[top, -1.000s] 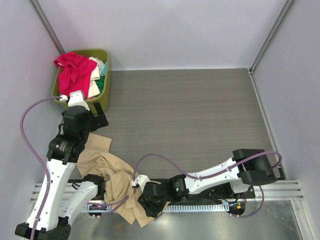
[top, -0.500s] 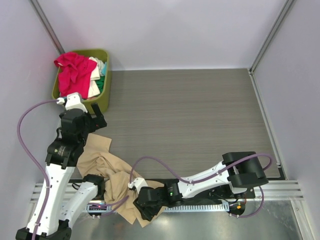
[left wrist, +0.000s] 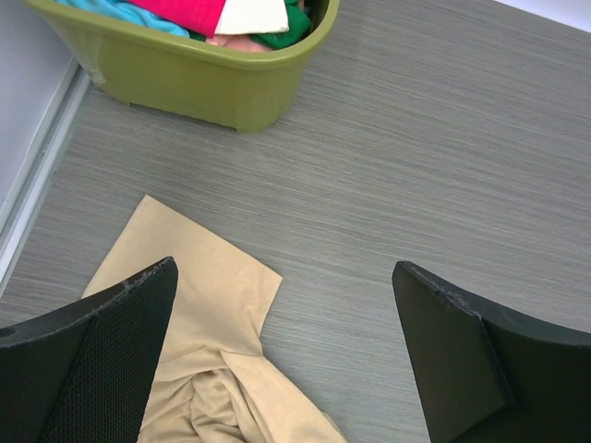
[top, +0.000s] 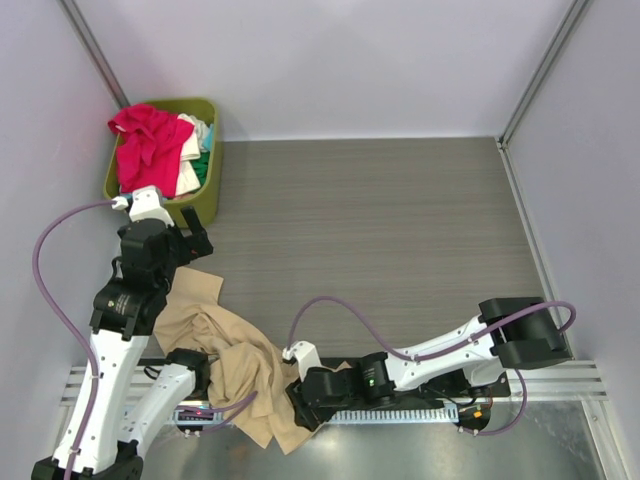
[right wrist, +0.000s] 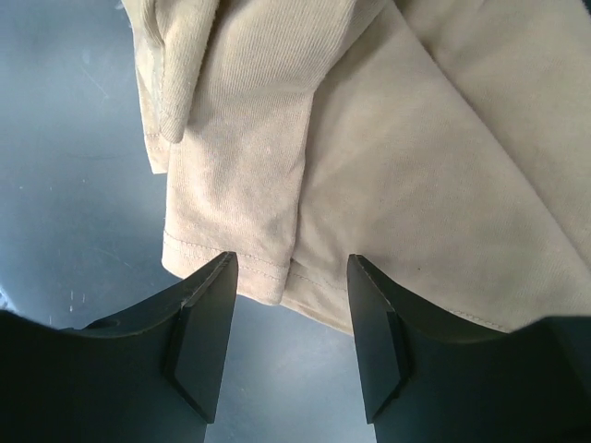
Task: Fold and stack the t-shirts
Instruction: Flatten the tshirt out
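A tan t-shirt [top: 225, 355] lies crumpled at the near left, partly over the table's front edge. My left gripper [top: 190, 245] hovers open and empty above its far corner. In the left wrist view that flat corner [left wrist: 189, 295] lies between my wide-apart fingers [left wrist: 111, 351]. My right gripper [top: 298, 408] is low at the shirt's near hem. In the right wrist view it [right wrist: 288, 323] is open, and the folded hem [right wrist: 277, 212] sits just ahead of the fingertips [right wrist: 199, 314], apart from them. Pink-red [top: 145, 145], cream-white [top: 190, 160] and teal-green [top: 207, 160] t-shirts lie piled in the basket.
The olive-green basket [top: 207, 205] stands at the far left against the wall; its wall also shows in the left wrist view [left wrist: 212, 83]. A metal plate [right wrist: 74, 185] and rail [top: 560, 375] run along the table's near edge. Walls enclose the table.
My right gripper has turned a little, staying low at the shirt's near hem. My left gripper has barely moved. The shirt has barely moved.
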Controlling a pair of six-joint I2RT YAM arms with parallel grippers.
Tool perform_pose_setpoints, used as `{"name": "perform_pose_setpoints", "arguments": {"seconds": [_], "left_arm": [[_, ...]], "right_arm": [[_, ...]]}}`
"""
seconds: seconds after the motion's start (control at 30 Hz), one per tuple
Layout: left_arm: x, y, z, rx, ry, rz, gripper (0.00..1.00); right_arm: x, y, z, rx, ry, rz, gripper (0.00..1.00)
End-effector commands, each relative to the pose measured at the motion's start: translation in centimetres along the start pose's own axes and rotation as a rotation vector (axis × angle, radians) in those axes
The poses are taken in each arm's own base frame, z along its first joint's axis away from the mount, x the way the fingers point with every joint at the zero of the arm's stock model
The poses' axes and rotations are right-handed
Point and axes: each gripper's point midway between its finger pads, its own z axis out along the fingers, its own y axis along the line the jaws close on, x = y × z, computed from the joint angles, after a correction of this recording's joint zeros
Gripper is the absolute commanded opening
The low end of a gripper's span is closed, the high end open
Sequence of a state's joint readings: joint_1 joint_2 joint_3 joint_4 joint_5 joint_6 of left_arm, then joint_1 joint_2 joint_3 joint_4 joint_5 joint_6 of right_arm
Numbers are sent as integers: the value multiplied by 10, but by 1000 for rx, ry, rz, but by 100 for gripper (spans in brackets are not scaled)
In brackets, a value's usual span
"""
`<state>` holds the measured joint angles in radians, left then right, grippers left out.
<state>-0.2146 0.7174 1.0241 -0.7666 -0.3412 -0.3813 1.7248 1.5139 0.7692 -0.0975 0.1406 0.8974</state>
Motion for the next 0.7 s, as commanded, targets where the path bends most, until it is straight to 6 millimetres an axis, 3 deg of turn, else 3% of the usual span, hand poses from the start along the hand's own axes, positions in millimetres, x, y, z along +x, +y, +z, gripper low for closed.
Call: {"name": "perform_pose_setpoints", "arguments": {"seconds": [0.0, 0.27, 0.57, 0.67], "left_arm": [[-8, 0, 4, -6, -34, -7, 100], [-6, -1, 6, -6, -25, -1, 100], [-7, 0, 4, -6, -31, -2, 100], [-7, 0, 4, -7, -31, -2, 100]], "right_arm": [[-11, 10, 0, -25, -48, 33, 56], [12, 37, 23, -115, 57, 10, 51], [16, 46, 25, -139, 66, 2, 46], [18, 48, 31, -137, 80, 5, 39]]}}
